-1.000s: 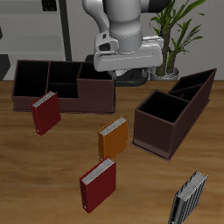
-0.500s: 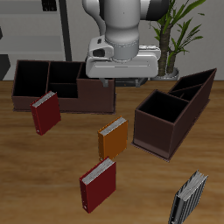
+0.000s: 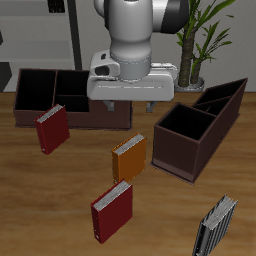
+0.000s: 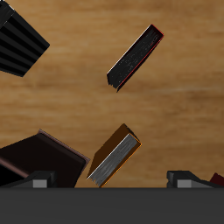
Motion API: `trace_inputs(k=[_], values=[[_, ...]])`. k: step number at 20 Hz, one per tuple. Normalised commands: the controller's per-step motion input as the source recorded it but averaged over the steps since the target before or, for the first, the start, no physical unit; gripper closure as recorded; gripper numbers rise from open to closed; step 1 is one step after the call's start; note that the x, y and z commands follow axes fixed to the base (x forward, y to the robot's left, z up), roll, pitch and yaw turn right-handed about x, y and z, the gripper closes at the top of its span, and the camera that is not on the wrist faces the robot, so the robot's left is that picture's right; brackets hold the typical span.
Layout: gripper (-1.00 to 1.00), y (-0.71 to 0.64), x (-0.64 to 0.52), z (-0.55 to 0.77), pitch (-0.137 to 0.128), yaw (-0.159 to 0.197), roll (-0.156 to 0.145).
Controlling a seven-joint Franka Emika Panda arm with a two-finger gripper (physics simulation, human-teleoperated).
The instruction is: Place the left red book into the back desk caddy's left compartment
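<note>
The front red book [image 3: 112, 210] stands tilted near the table's front edge; it also shows in the wrist view [image 4: 136, 57]. The left red book [image 3: 52, 128] stands in front of the back desk caddy [image 3: 62, 97], a long low dark brown box at the table's back. The caddy's left compartment [image 3: 33, 88] is open and dark inside. My gripper [image 3: 128, 102] hangs open and empty above the table, between the long caddy and the orange book, to the right of the left red book. In the wrist view the gripper [image 4: 112, 180] shows both fingertips [image 4: 37, 180] spread wide.
An orange book [image 3: 128, 158] stands just in front of the gripper and shows in the wrist view [image 4: 114, 156]. A dark caddy with a wedge-shaped end [image 3: 198, 125] stands beside it. A grey striped book [image 3: 215, 228] leans at the front edge. A plant [image 3: 197, 40] stands behind.
The gripper has moved forward from over the long caddy toward the orange book and dropped a little. The books and caddies have not moved.
</note>
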Motion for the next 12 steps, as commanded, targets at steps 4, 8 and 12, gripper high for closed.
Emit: trace_inputs(k=[4, 8, 12], values=[[-1.0, -0.15, 0.42, 0.02, -0.029, -0.048, -0.013], [-1.0, -0.01, 0.42, -0.05, -0.009, -0.053, 0.001], [-1.0, 0.04, 0.31, -0.05, -0.002, -0.027, -0.001]])
